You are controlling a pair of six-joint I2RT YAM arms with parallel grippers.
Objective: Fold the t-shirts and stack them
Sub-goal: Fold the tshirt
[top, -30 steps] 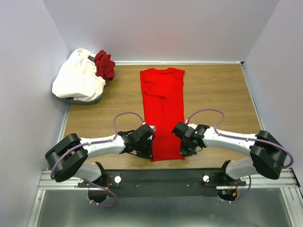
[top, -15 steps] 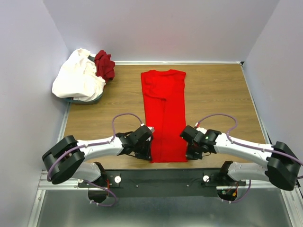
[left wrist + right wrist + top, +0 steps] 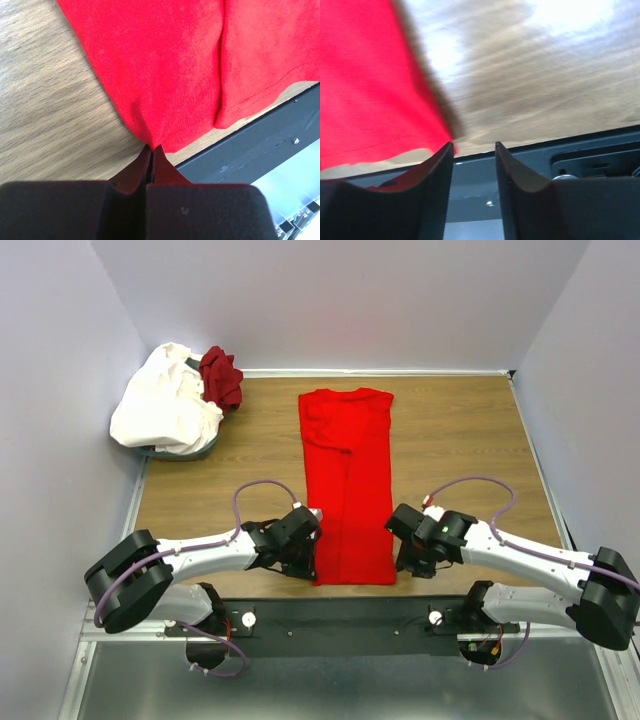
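Note:
The bright red t-shirt point(image 3: 345, 480) lies flat as a long narrow strip down the middle of the table, collar at the far end. My left gripper point(image 3: 312, 562) is shut on its near left hem corner; in the left wrist view the cloth point(image 3: 165, 65) is pinched at the gripper's tips point(image 3: 151, 151). My right gripper point(image 3: 402, 562) stands open at the near right corner. In the right wrist view the shirt point(image 3: 365, 90) just touches the left fingertip point(image 3: 449, 147), with nothing between the jaws of that gripper point(image 3: 474, 146). A white t-shirt point(image 3: 165, 405) and a maroon t-shirt point(image 3: 221, 376) lie bunched at the far left.
The white and maroon shirts rest on a grey-green basket point(image 3: 180, 452) in the far left corner. A black rail point(image 3: 350, 615) runs along the table's near edge, right behind both grippers. Pale walls enclose the wooden table point(image 3: 460, 440) on three sides.
My right gripper has opened and let go of the shirt's near right corner after sliding right. The left gripper stayed shut on its corner and shifted slightly left.

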